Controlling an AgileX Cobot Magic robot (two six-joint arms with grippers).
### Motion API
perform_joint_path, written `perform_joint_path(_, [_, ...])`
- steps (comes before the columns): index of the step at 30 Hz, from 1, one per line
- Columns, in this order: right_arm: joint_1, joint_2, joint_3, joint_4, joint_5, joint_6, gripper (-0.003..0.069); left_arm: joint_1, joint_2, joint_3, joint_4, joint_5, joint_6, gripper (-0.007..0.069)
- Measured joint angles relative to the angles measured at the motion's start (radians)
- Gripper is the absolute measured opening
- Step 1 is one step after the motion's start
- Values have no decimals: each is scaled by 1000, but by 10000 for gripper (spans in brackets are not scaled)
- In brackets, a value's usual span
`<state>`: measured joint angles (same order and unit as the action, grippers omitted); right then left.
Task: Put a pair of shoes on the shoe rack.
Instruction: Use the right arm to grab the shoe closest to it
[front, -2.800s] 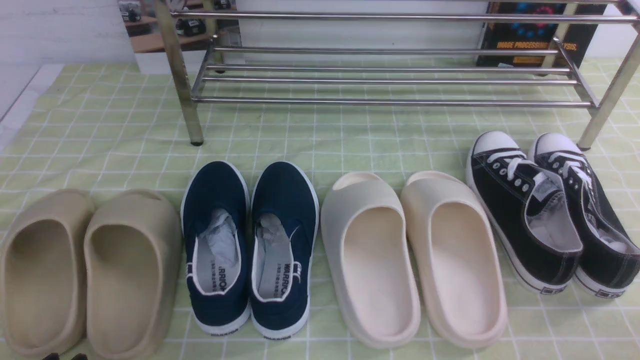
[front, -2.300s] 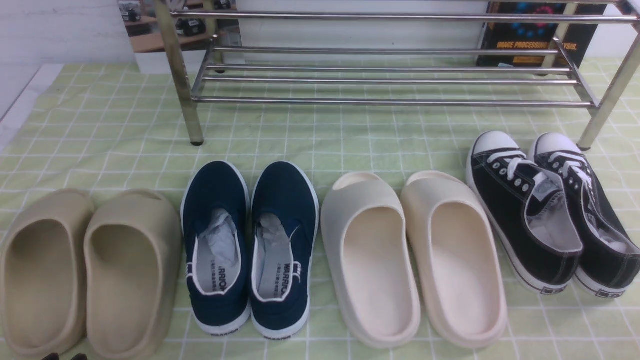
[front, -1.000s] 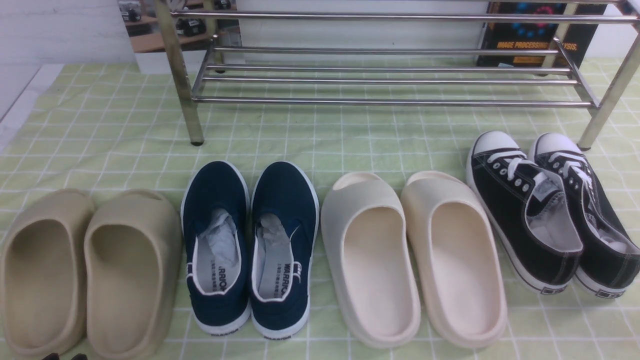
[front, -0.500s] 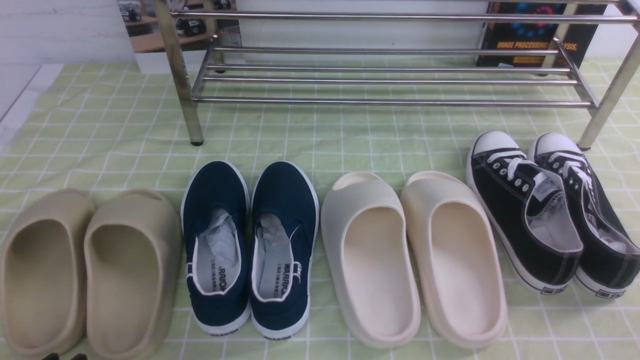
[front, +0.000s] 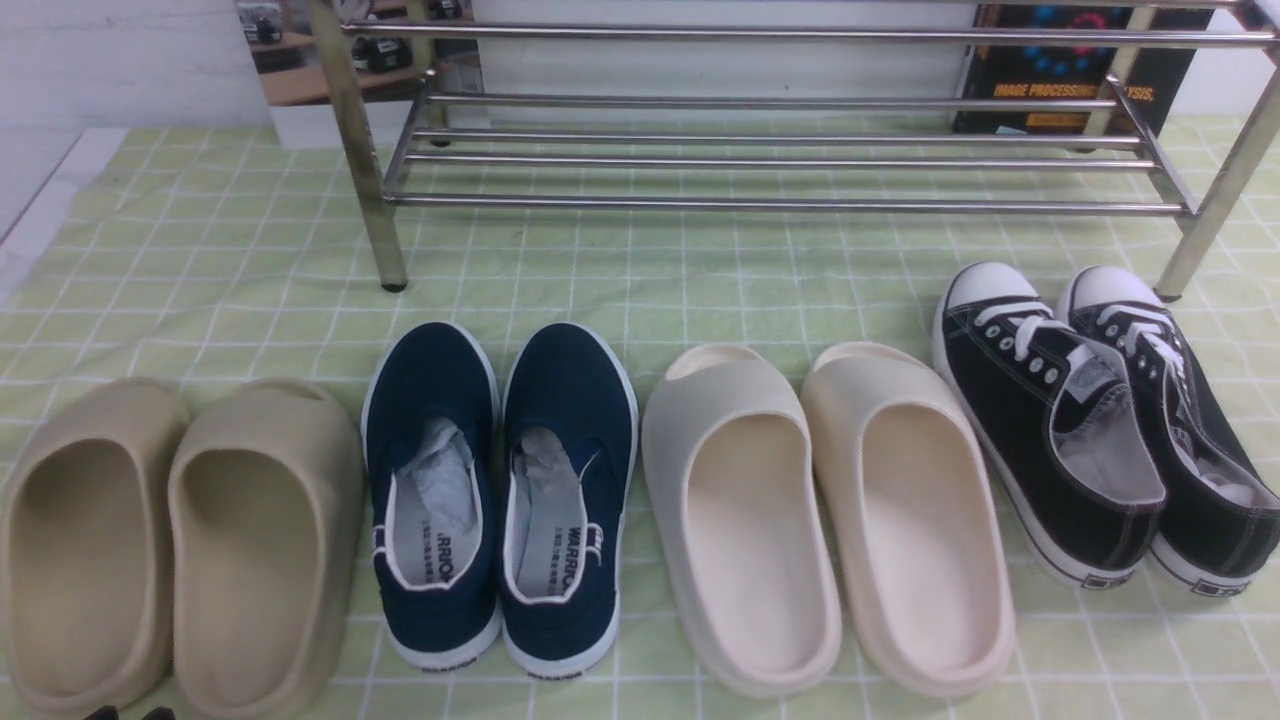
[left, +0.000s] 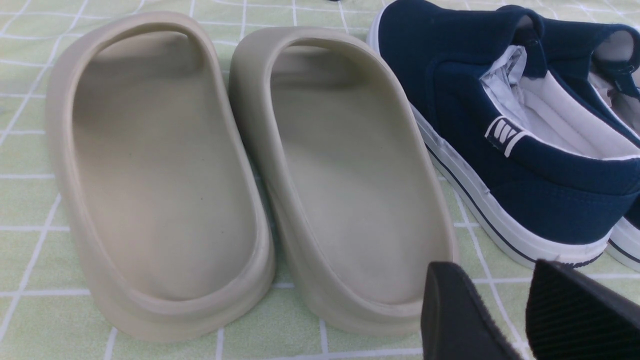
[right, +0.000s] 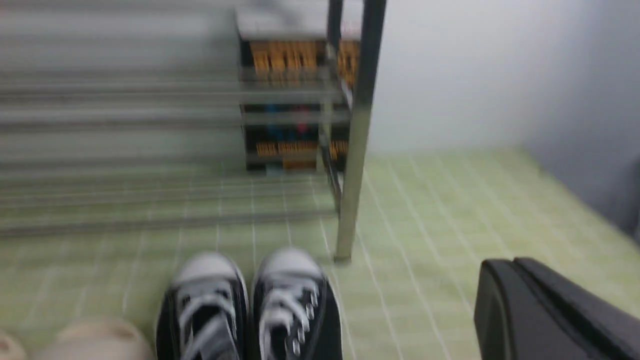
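Pair of black sneakers (front: 1020, 400) seen lying before shoe rack (front: 780, 205); nothing racked yet. Right gripper (right: 510, 280) clenched, empty; left gripper (left: 495, 280) parted.

The pair of shoes (front: 1100, 430), black low-tops with white toe caps, sits side by side just in front of the shoe rack (front: 780, 205), by its right leg. Rack's shiny steel, standing upright.

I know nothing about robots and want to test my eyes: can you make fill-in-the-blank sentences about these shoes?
The black sneakers stand at the row's far ____ end.
The navy slip-ons are the ____ pair from the left.
The sneakers' toe caps, pointing toward the shoe rack, are ____.
Missing words: right; second; white.
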<state>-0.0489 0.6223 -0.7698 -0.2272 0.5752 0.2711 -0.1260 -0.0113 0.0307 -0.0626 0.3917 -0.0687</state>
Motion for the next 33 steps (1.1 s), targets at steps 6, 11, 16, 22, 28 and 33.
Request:
perform_joint_path(6, [69, 261, -94, 269, 199, -173, 31, 0, 0, 0, 0, 0, 0, 239])
perform_joint_path(11, [210, 522, -171, 421, 197, -264, 220, 0, 0, 0, 0, 0, 0, 239])
perform_joint_path(16, [347, 777, -291, 348, 170, -259, 448, 0, 0, 0, 0, 0, 0, 239])
perform_joint_path(22, [368, 1026, -435, 130, 237, -75, 494, 0, 0, 0, 0, 0, 0, 239])
perform_joint_path(28, [368, 1178, -443, 64, 238, 18, 396, 0, 0, 0, 0, 0, 0, 239])
perform_joint_path(33, [370, 1242, -449, 76, 197, 32, 150, 0, 0, 0, 0, 0, 0, 239])
